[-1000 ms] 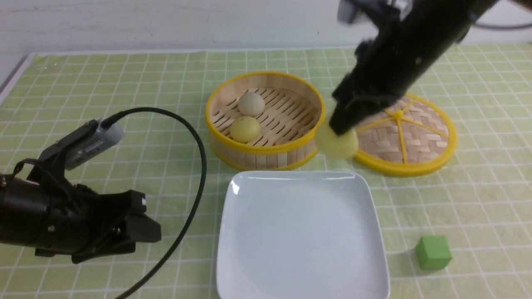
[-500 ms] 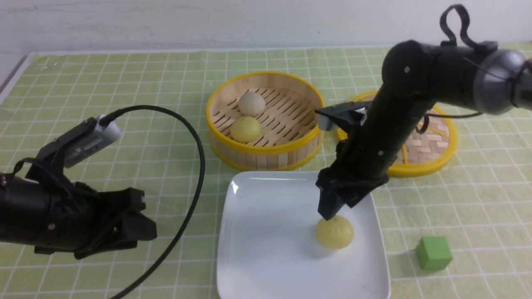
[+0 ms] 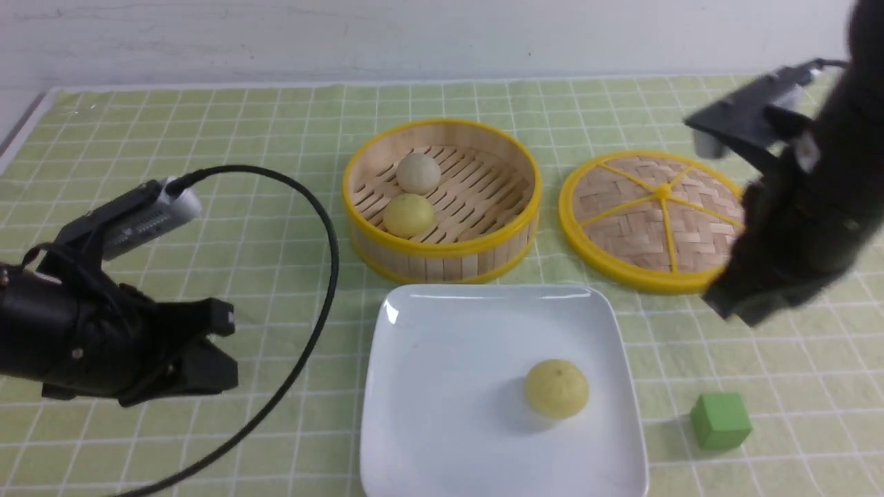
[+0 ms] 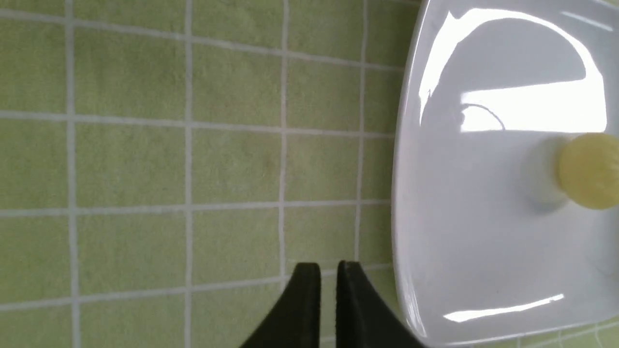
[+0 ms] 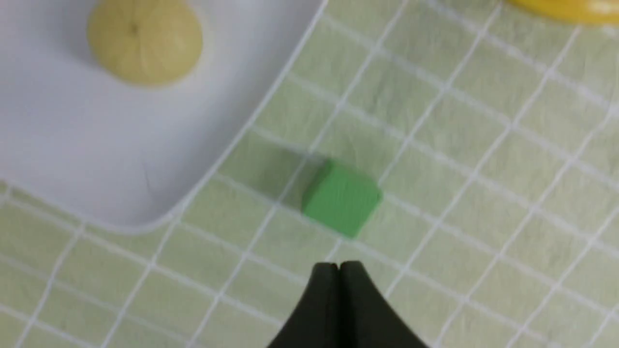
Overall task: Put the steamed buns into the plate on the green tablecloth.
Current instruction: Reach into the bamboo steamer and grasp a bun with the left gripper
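Observation:
One pale yellow steamed bun (image 3: pixel 556 388) (image 5: pixel 144 41) (image 4: pixel 587 171) lies in the white square plate (image 3: pixel 428 345) on the green tablecloth (image 3: pixel 207 124). Two more steamed buns, an off-white one (image 3: pixel 418 172) and a pale yellow one (image 3: pixel 408 215), sit in the bamboo steamer (image 3: pixel 442 252) behind the plate. My right gripper (image 3: pixel 732 307) (image 5: pixel 338 267) hangs shut and empty above the cloth, right of the plate and near the green cube. My left gripper (image 3: pixel 224 345) (image 4: pixel 329 270) is low over the cloth left of the plate, its fingers nearly together with nothing between them.
The woven steamer lid (image 3: pixel 656 217) lies right of the steamer, partly behind my right arm. A green cube (image 3: pixel 719 420) (image 5: pixel 342 198) stands right of the plate's near corner. The left arm's black cable (image 3: pixel 324 228) arcs over the cloth left of the steamer.
My right gripper carried the yellow bun down into the plate, released it, then rose and swung right, shutting. The left gripper's fingers closed and it barely moved.

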Available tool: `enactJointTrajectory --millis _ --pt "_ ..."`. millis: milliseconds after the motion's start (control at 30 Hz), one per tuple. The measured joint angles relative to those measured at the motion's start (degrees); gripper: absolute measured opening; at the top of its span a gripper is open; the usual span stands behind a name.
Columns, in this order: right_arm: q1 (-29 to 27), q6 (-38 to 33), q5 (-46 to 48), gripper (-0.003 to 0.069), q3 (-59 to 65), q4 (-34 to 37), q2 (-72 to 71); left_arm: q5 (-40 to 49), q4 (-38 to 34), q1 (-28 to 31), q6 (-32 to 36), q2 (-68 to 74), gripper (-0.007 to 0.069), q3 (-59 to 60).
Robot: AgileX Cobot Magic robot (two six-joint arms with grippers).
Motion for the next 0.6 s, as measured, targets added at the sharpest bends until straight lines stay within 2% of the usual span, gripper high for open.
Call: enactJointTrajectory --millis 133,167,200,367,467,500,533,600 --pt "0.0 0.2 -1.1 -0.0015 11.3 -0.2 -11.0 5.2 4.4 -1.9 -3.3 3.7 0.0002 -9.3" --pt "0.0 0.3 -4.5 -0.0015 17.7 -0.2 -17.0 6.5 7.3 -4.2 -4.5 6.0 0.0002 -14.2" --pt "0.0 0.3 -5.0 -0.0015 18.4 -0.2 -17.0 6.5 7.6 -4.5 -4.8 6.3 0.0002 -14.8" --pt "0.0 0.3 -14.1 -0.0015 30.7 -0.1 -31.8 7.9 17.6 -14.7 -13.7 16.8 0.0002 -31.3" --pt "0.0 0.3 -16.2 -0.0015 32.7 -0.1 -37.7 9.0 25.6 -19.2 -23.3 24.4 0.0034 -41.6" --pt "0.0 0.3 -16.3 -0.0015 32.8 -0.1 -37.7 9.1 26.5 -19.4 -24.0 25.4 0.0038 -42.2" --pt "0.0 0.3 -17.1 -0.0015 32.8 -0.1 -39.5 10.3 29.8 -20.7 -28.9 29.7 0.0079 -48.0" --pt "0.0 0.3 -17.8 -0.0015 32.8 0.1 -40.6 11.8 32.2 -21.4 -32.0 35.0 0.0134 -53.7"
